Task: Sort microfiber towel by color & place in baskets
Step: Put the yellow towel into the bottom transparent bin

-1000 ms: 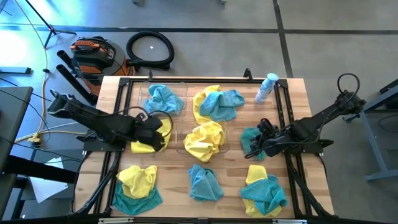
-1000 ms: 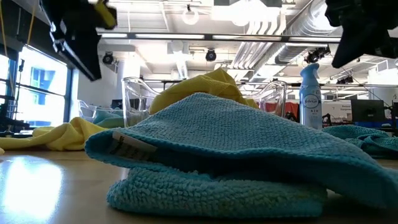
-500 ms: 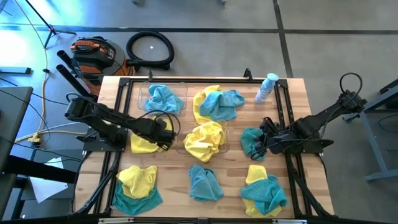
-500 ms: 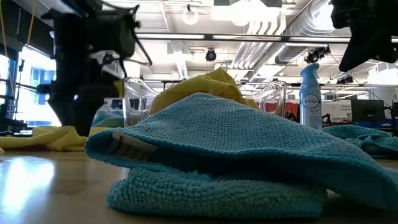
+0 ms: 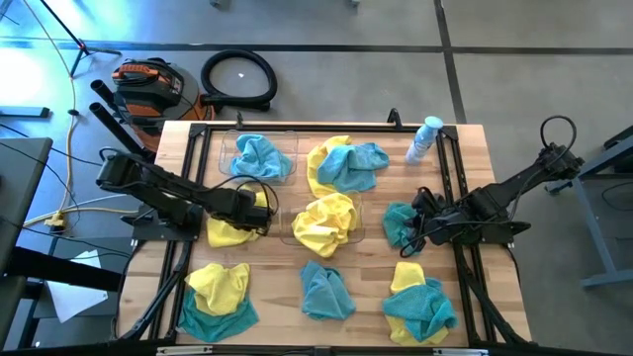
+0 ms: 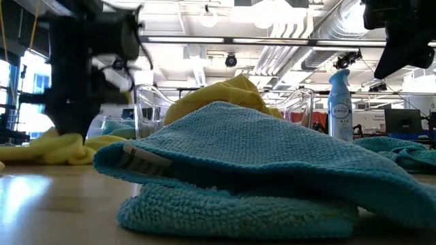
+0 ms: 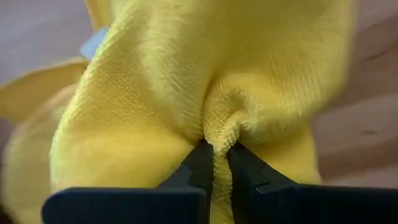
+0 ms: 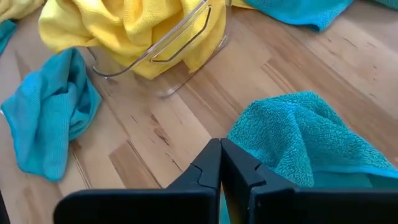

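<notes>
Yellow towel (image 7: 205,74) fold | pinched by left end effector (image 7: 216,163) | table's left edge

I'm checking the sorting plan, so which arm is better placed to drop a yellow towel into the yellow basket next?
Left, probably. The left hand is already pinched on a yellow towel beside the basket of yellow towels. The right hand is shut with nothing in it, next to a teal towel.

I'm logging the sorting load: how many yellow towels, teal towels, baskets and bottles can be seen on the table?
yellow towels: 5
teal towels: 6
clear baskets: 2
spray bottle: 1
Total: 14 visible; heaps may hide more.
</notes>
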Controlling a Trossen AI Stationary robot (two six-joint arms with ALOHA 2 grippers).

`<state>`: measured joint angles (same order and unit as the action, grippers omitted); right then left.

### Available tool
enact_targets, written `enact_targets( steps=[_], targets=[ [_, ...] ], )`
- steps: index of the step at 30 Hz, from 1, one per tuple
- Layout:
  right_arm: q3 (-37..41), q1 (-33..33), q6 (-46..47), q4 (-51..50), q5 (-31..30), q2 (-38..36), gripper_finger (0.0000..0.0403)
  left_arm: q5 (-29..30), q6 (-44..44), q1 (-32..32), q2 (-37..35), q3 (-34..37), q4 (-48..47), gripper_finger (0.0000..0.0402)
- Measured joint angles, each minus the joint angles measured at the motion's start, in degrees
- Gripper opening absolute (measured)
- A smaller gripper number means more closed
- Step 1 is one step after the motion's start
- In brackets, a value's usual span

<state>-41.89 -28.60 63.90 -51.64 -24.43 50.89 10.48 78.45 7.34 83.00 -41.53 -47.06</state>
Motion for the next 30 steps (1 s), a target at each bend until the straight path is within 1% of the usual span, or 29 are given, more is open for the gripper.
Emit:
enact_targets(
  steps=[2,4,7,10,12,14,16,19,21,24,28,30],
  targets=[
    [0.00,0.00,-1.24,0.02,-0.02,0.00,0.0004,0.29,-0.02,-0.01,-1.52,-3.07,-4.76,0.0019],
    [0.00,0.00,-2.54,0.02,-0.04,0.00,0.0004,0.89,-0.71,0.19,-2.82,-6.84,-12.48,0.0010],
    [0.00,0.00,-4.27,0.01,-0.04,0.00,0.0004,4.46,-2.55,1.07,-4.78,-14.92,-20.05,0.0005],
    [0.00,0.00,-5.39,0.01,-0.93,0.00,0.0004,8.90,-6.62,2.24,-5.54,-24.14,-23.88,0.0004],
    [0.00,0.01,-5.47,0.02,-2.19,0.00,0.0004,12.21,-9.48,2.84,-5.53,-30.49,-22.76,0.0003],
    [0.00,0.11,-5.49,0.02,-3.01,0.00,0.0004,14.15,-12.72,3.25,-5.08,-36.15,-20.95,0.0003],
    [0.00,0.26,-5.49,0.02,-3.22,0.00,0.0004,15.16,-16.14,3.27,-4.22,-40.64,-16.40,0.0002],
    [0.00,0.58,-5.49,0.00,-3.23,0.01,0.0004,15.39,-19.84,3.27,-2.78,-45.01,-8.98,0.0001],
    [0.00,0.76,-5.69,0.00,-3.23,0.00,0.0004,14.31,-21.12,3.25,-1.61,-46.52,-4.46,0.0001],
    [0.00,0.87,-5.90,0.00,-3.26,0.00,0.0004,8.43,-20.35,3.20,0.30,-47.35,-1.72,0.0001],
    [0.00,0.85,-5.90,0.00,-3.26,0.00,0.0004,0.30,-14.47,2.20,3.07,-47.35,-6.84,0.0001],
    [0.00,0.85,-5.91,0.01,-3.29,0.00,0.0004,-1.57,-12.36,0.98,4.81,-47.33,-10.44,0.0001]
  ],
)
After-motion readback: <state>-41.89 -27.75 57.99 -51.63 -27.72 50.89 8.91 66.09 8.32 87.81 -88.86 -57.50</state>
